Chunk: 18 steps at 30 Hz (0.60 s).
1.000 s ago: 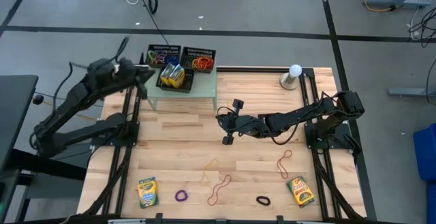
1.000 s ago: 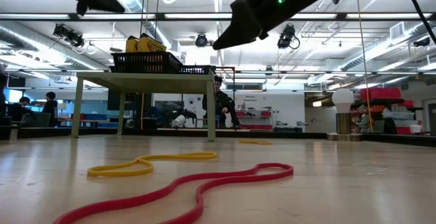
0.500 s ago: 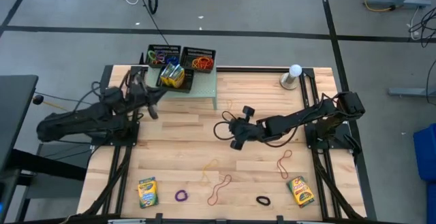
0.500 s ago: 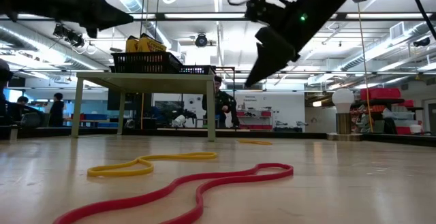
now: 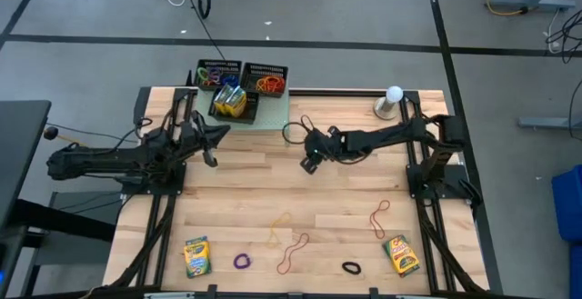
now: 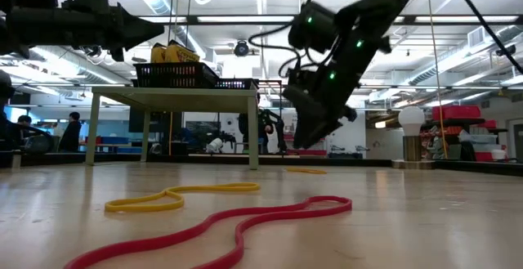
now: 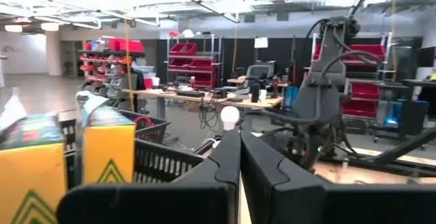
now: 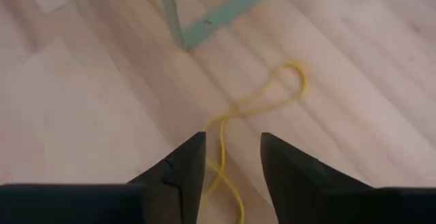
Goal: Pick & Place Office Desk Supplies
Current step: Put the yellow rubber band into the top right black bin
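Observation:
My right gripper (image 8: 231,142) is open and slants down over a thin yellow rubber band (image 8: 272,98) that lies flat on the wood, close to a leg of the pale green stand (image 8: 218,16). Its fingertips stand either side of the band, above it. In the high view this gripper (image 5: 308,162) is mid-table. My left gripper (image 5: 219,134) is shut and empty, level, at the table's left beside the stand. Crayon boxes (image 5: 229,102) sit in a black mesh tray on the stand. Two more boxes (image 5: 195,256) (image 5: 401,254) lie near the front edge.
Loose bands lie on the near half of the table: yellow (image 5: 280,226), red (image 5: 293,252), purple (image 5: 242,262), black (image 5: 351,267), orange (image 5: 378,215). A white ball-topped stand (image 5: 391,101) is at the far right. A second mesh tray (image 5: 268,83) holds bands.
My left gripper has come down from beside the trays and moved toward the near edge, levelling out, still shut. My right gripper has moved toward the far edge and down over the yellow band, rolled its wrist, and opened.

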Each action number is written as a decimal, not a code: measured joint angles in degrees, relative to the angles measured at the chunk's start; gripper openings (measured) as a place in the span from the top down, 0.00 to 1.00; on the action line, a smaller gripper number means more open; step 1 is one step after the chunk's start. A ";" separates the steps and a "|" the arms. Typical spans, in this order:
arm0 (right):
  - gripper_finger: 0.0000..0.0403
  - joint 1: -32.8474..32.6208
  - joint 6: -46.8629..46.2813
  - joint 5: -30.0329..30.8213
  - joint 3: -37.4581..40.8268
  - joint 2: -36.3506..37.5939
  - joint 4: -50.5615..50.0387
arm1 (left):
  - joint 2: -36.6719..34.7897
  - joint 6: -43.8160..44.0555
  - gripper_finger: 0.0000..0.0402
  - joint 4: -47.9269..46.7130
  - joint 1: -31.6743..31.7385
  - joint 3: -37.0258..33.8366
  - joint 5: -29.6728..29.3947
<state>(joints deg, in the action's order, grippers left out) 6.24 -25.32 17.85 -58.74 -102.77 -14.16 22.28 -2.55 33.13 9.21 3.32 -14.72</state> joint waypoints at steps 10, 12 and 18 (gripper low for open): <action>0.69 3.46 2.73 -4.34 -0.24 -8.21 8.47 | 0.50 -0.28 0.97 -0.03 0.00 -0.01 -0.35; 0.72 3.55 3.47 -4.15 -0.26 -8.61 8.50 | 0.87 -0.28 0.97 -0.27 0.00 -0.01 -0.20; 0.89 3.54 5.94 -2.88 -0.24 -8.58 7.59 | 1.36 4.20 0.97 -1.98 0.00 -0.01 0.27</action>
<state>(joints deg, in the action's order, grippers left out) 9.78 -19.37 14.97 -58.98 -111.35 -6.56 23.64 1.66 31.15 9.21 3.31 -14.45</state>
